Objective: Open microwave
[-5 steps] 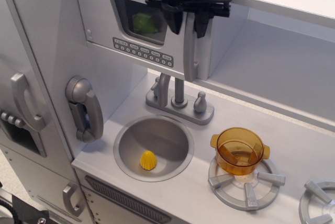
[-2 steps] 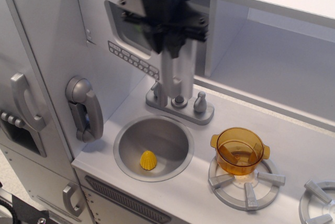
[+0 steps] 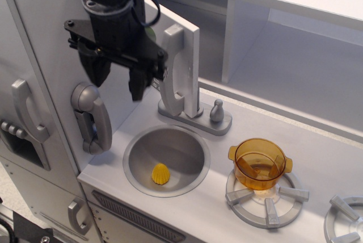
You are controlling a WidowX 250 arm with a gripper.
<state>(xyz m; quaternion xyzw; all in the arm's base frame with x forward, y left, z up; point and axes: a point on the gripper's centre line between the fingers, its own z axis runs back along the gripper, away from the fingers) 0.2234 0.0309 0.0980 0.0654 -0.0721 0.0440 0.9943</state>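
Observation:
The grey microwave door (image 3: 190, 64) stands swung wide open toward me, seen at a slant, with its long vertical silver handle (image 3: 173, 67) facing left. The open cavity (image 3: 187, 16) behind it shows as a dim recess; I cannot make out anything inside. My gripper (image 3: 116, 81) hangs just left of the door and handle, above the counter, with its two dark fingers (image 3: 138, 84) spread apart and nothing between them. It hides the door's window and buttons.
A silver wall phone handset (image 3: 91, 118) hangs just below the gripper's left finger. Below are the sink (image 3: 181, 146) with a yellow toy (image 3: 160, 173), a faucet (image 3: 212, 115), an amber pot (image 3: 260, 163) on a burner, and a grey fridge door handle (image 3: 25, 109).
The microwave door swung from nearly shut to wide open. My gripper moved left and down from the handle, and now hangs free of it with fingers apart.

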